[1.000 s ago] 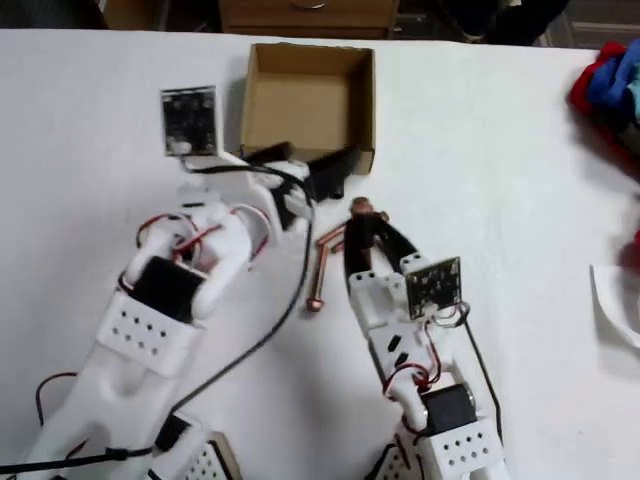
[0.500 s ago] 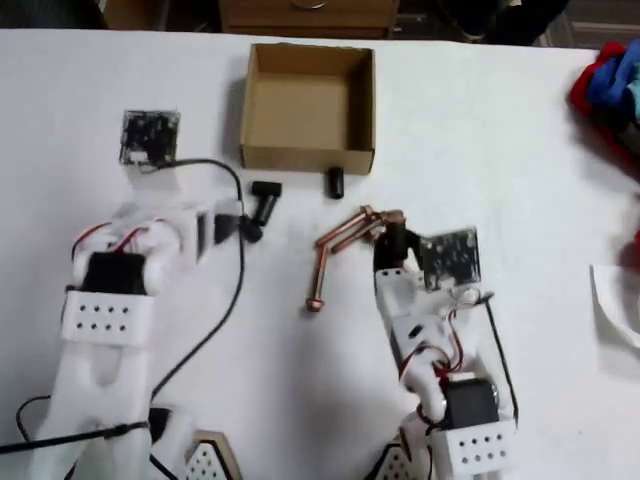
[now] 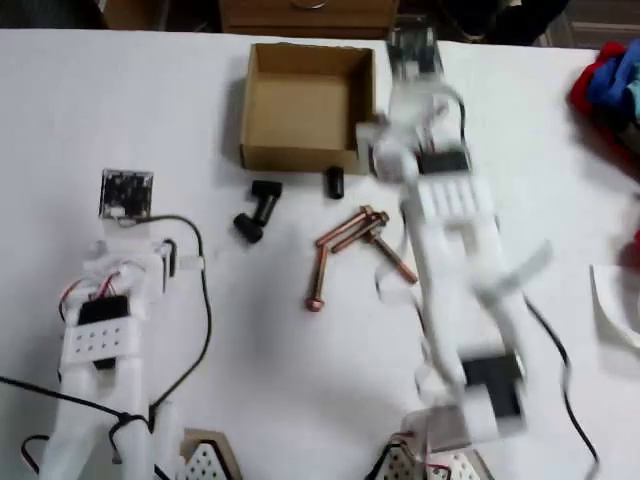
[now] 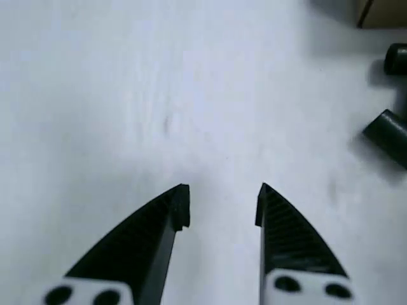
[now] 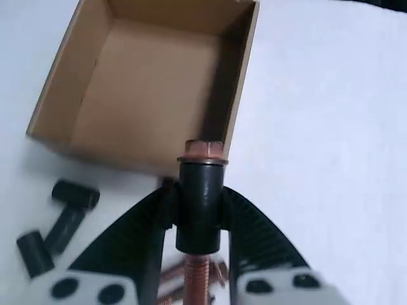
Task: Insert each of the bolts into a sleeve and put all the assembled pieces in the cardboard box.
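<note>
The right pincer clamps a sleeve (a bolt runs through it) near the cardboard box; the left pincer gapes above the counter.

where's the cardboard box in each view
High view: cardboard box at top centre, open side up.
Left wrist view: its brown corner at the frame's edge, beyond the black sleeves.
Right wrist view: open box beyond the sleeved bolt in the right gripper.
Shared landmark: the loose black sleeves by the box's front wall.
</note>
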Controlling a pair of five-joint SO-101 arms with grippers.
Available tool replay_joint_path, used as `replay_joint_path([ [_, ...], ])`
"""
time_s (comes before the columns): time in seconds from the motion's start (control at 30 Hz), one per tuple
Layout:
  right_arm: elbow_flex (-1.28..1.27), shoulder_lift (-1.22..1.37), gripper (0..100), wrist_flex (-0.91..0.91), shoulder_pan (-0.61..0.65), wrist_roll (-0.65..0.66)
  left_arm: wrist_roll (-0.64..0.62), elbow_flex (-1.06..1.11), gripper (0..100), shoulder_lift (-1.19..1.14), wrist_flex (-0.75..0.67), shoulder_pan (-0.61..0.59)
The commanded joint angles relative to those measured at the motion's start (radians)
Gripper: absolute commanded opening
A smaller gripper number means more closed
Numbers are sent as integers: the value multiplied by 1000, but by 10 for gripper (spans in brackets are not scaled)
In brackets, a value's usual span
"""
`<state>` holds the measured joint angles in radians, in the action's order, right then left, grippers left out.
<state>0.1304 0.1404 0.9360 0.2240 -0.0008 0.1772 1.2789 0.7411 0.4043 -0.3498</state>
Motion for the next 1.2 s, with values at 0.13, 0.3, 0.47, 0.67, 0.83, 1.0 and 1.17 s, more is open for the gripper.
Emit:
replay_joint_path([
  [0.13, 1109, 710, 20, 124, -2, -41, -46, 30, 181, 3, -87, -8],
  [0.3, 1448, 1012, 20, 107, 30, -41, -41, 33, 181, 2, -81, -8],
  [0.47, 1510, 1158, 20, 4, 39, -41, -40, 54, 181, 2, -123, -8],
  [0.67, 1508, 1208, 20, 1, 35, -41, -40, 76, 181, 8, -160, -9],
  [0.83, 1508, 1244, 20, 1, 33, -41, -40, 74, 181, 8, -160, -9],
  [1.0, 1508, 1283, 20, 1, 33, -43, -40, 74, 181, 8, -160, -9],
  [1.17, 1508, 1293, 22, 7, 33, -41, -40, 74, 181, 8, -160, -9],
])
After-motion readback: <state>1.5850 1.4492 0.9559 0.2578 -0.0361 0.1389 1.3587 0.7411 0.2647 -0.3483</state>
